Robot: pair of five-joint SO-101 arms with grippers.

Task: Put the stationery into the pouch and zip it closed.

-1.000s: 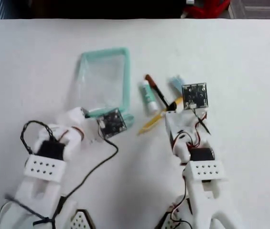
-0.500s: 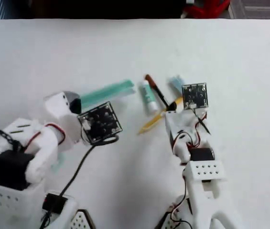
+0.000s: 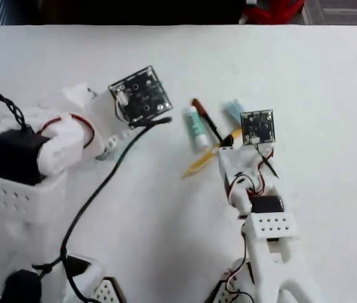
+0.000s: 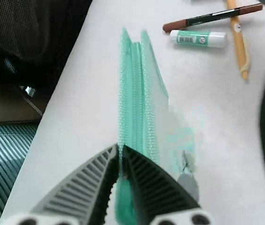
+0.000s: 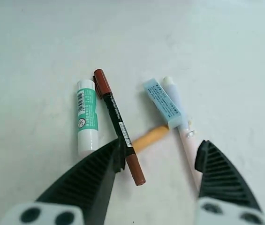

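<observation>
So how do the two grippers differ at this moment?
The left gripper is shut on the edge of the green pouch; the right gripper is open and holds nothing. The left one points along the pouch; the right one hangs over the brown marker and yellow pencil. Both have dark ribbed fingers.

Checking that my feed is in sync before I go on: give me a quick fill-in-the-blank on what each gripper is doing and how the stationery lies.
1. The left gripper is ____ on the clear zip pouch with the green edge.
2. The right gripper hangs over the stationery with its jaws ____.
3. The brown marker crosses the ____ pencil, beside the white glue stick with a green label.
Missing words: shut; open; yellow.
</observation>
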